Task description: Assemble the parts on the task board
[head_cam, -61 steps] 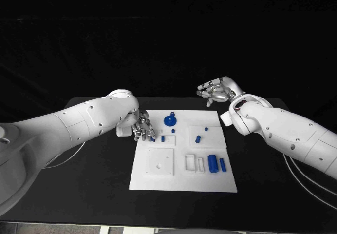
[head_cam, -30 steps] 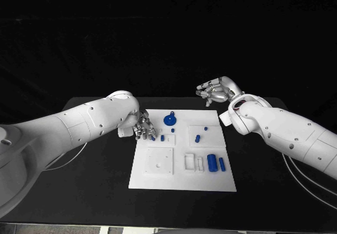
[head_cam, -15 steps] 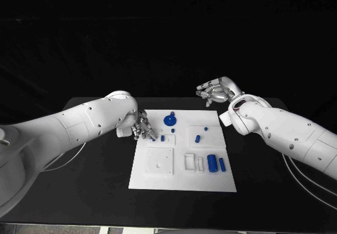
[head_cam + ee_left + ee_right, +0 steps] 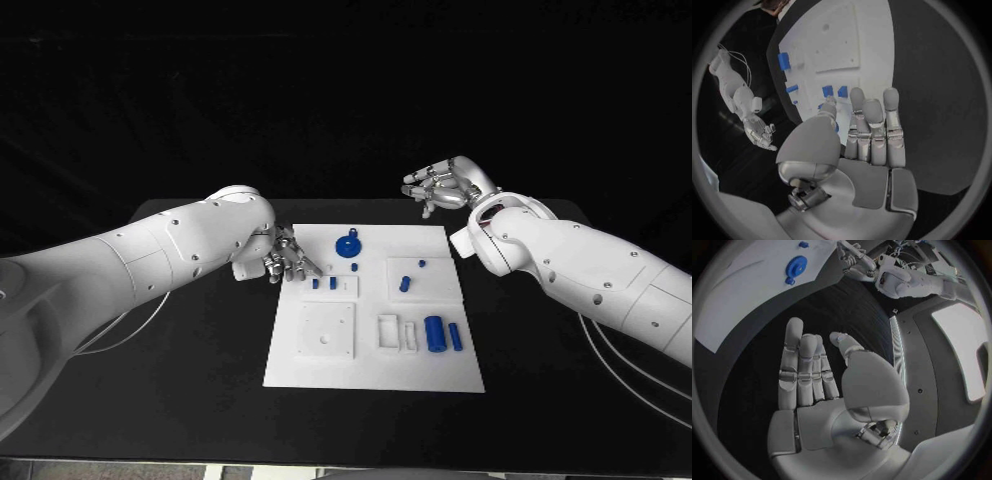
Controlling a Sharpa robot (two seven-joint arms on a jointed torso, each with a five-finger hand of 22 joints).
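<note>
The white task board [image 4: 372, 350] lies in the middle of the black table. My left hand [image 4: 289, 262] hovers at the board's left edge with its fingers stretched out and nothing in them, just short of two small blue pegs [image 4: 325, 284]. The left wrist view shows the same fingers [image 4: 873, 132] pointing at those pegs [image 4: 834, 91]. A round blue part [image 4: 349, 245] with a tab sits near the far edge. My right hand [image 4: 444, 188] hangs empty beyond the far right corner, and its fingers [image 4: 804, 370] are straight in the right wrist view.
Two blue cylinders [image 4: 444, 334] lie at the board's near right beside white blocks [image 4: 395, 333]. Small blue pieces [image 4: 407, 284] sit on a raised square at mid right. A white square plate [image 4: 327, 331] takes the near left. Bare black table [image 4: 188, 340] flanks the board.
My left hand has drawn back a little from the two blue pegs toward the board's left edge. The right hand has stayed where it was.
</note>
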